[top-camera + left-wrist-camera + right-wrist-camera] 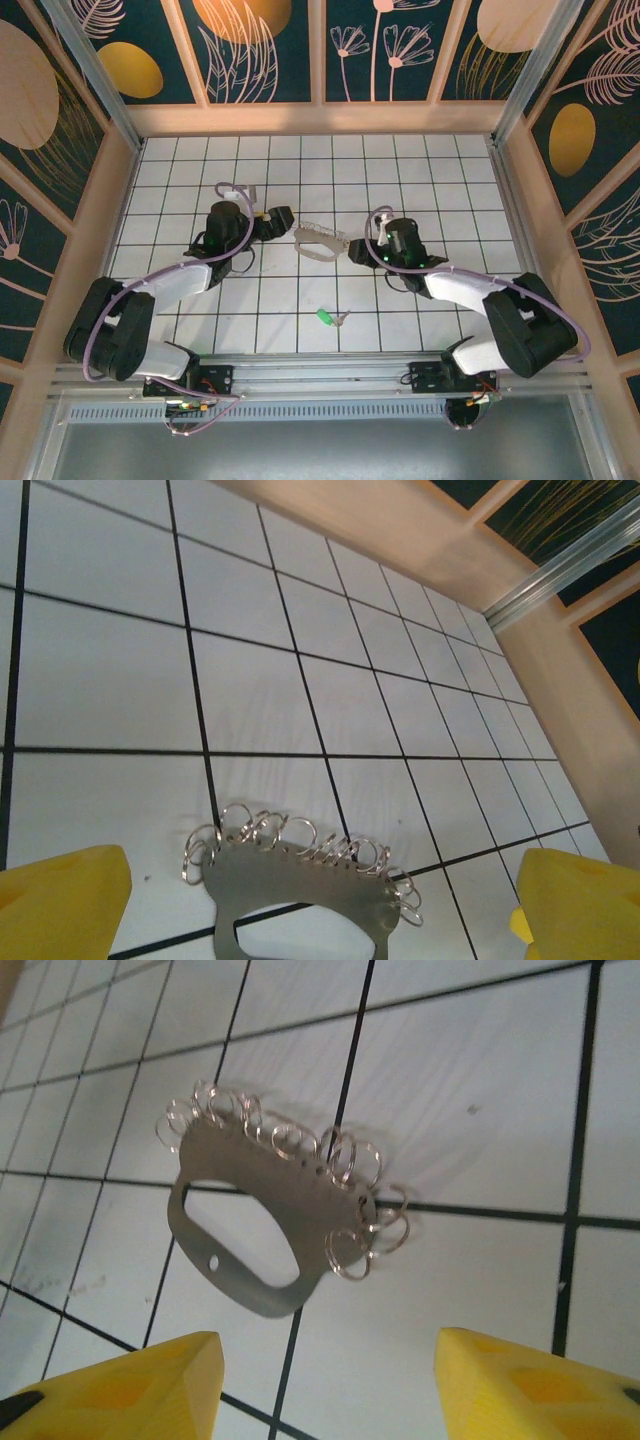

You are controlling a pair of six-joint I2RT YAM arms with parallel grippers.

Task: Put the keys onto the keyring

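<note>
At centre frame of the top view I find the keyring (pixel 320 243) lying flat on the worktop (pixel 440 170), between the two grippers. Left gripper (pixel 281 221): jaws spread wide, holding nothing, keyring just ahead. Right gripper (pixel 357 248): jaws apart, nothing between them, keyring just ahead. The green-headed key (pixel 331 318) lies at lower centre, well apart from the keyring.

I'm looking at a white tiled bench (pixel 200 170) with black grid lines, boxed in by teal floral wall panels (pixel 260 60).
</note>
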